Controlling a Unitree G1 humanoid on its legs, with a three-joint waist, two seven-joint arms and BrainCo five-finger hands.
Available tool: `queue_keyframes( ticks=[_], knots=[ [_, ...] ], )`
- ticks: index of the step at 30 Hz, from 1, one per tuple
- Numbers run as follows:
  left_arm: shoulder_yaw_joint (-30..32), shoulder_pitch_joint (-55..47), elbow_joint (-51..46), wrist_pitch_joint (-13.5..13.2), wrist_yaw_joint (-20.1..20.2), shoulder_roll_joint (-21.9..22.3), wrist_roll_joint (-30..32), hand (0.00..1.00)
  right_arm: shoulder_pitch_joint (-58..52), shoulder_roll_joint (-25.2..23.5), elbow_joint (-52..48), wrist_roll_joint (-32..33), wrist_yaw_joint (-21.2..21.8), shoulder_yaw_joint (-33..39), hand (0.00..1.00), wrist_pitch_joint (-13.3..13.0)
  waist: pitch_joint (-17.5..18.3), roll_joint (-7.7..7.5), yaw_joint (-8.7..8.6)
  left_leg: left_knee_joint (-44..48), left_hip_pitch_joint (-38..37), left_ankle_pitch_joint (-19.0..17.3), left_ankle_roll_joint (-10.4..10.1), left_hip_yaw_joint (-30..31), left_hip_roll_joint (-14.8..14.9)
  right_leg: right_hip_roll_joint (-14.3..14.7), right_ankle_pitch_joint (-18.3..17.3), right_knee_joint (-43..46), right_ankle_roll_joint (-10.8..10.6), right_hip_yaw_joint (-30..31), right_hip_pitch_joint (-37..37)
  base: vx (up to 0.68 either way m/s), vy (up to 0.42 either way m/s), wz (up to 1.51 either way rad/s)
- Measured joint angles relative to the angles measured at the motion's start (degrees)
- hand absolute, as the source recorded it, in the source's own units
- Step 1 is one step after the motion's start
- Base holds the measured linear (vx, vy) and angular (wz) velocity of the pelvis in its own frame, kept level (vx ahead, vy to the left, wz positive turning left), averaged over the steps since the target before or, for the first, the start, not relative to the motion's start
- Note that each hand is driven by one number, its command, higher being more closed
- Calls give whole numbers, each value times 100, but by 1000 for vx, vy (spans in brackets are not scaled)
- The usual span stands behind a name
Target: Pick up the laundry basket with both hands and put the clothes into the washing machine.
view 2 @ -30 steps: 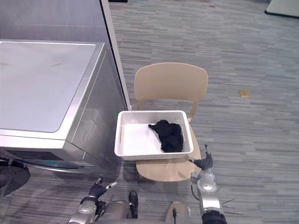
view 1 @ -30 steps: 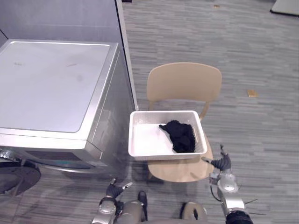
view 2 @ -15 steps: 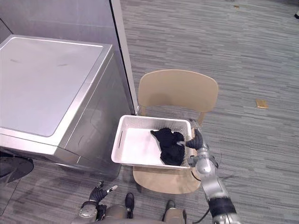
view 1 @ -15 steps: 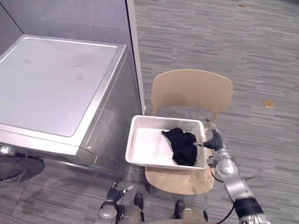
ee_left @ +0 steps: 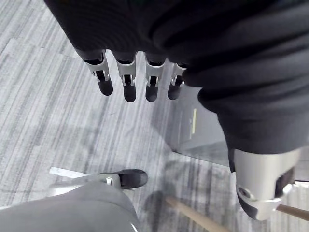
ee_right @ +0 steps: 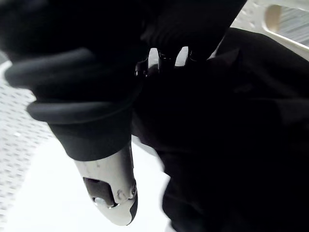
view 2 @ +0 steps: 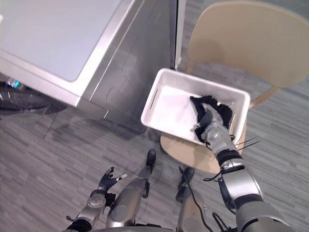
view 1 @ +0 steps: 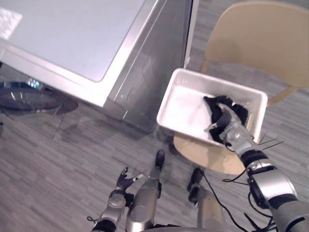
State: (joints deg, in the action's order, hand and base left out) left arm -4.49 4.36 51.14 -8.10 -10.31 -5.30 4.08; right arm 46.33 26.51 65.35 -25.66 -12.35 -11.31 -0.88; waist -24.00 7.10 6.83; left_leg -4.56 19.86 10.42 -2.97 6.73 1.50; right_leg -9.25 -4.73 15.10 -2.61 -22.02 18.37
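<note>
One heap of black clothes (view 1: 236,110) sits in the white laundry basket (view 1: 186,106), bunched toward the side away from the washing machine (view 1: 72,34), and my right hand (view 1: 226,127) is right down on it, inside the basket. From the right wrist camera all I get is dark cloth pressed against the hand, so I can't tell whether it has a grip or just rests there. The basket is on the seat of the beige chair (view 1: 260,34), both handles free, and the back part of that seat is hidden under it. My left hand (view 1: 126,179) hangs low over the floor (view 1: 72,159), relaxed and spread, holding nothing. The machine stands just beside the chair, lid grey and flat; a dark round shape at its front is cut off by the frame. Grey streaked flooring all round.
</note>
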Motion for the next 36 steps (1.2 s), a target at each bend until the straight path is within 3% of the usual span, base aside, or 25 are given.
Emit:
queue_keyframes(
  ticks=[4,10,11,16,23,28,32,36],
  knots=[
    [-50,80,-10,-4,-104,4,-28,0,412,185,416,-247,-118,230,0,162,-62,36,18,-76,261,133,16,-56,-63,-129,-27,257,-21,38,400,-87,26,5],
    [-287,197,-138,-5,-227,89,-151,0,822,392,708,-423,-424,755,0,258,-143,207,13,-81,630,227,28,-59,-177,-256,-60,428,-79,143,865,-7,0,-2],
    [-288,198,-172,-5,-227,94,-193,0,883,403,758,-422,-423,766,100,258,-143,207,11,-80,655,242,40,-59,-192,-275,-68,460,-90,154,907,48,-21,-2],
    [-475,289,-213,-8,-204,103,-223,0,1076,554,805,-397,-364,798,100,258,-144,208,15,-79,733,280,87,-57,-217,-289,-81,488,-105,204,997,50,-25,2],
    [-510,512,-211,-18,-93,143,-245,0,1264,720,781,467,116,216,100,230,-147,205,25,-77,657,321,101,-66,-219,-278,-88,496,-95,296,970,22,-42,-5],
    [-503,574,-210,-8,-91,172,-247,0,1262,703,690,916,141,132,100,242,-180,192,10,-78,398,321,101,-57,-207,-250,-88,428,-93,323,708,8,-50,-4],
    [-455,573,-203,3,-91,165,-243,0,1185,703,-68,1047,33,265,100,249,-182,187,-39,-87,175,315,98,-55,-144,-149,-71,236,-74,322,394,-14,-57,-1],
    [-383,566,-114,29,-93,141,-238,0,660,418,-1628,1705,-228,860,100,101,-158,140,-147,-93,-28,287,71,-73,-61,-42,-49,52,-69,324,119,-14,-61,-1]
  ],
)
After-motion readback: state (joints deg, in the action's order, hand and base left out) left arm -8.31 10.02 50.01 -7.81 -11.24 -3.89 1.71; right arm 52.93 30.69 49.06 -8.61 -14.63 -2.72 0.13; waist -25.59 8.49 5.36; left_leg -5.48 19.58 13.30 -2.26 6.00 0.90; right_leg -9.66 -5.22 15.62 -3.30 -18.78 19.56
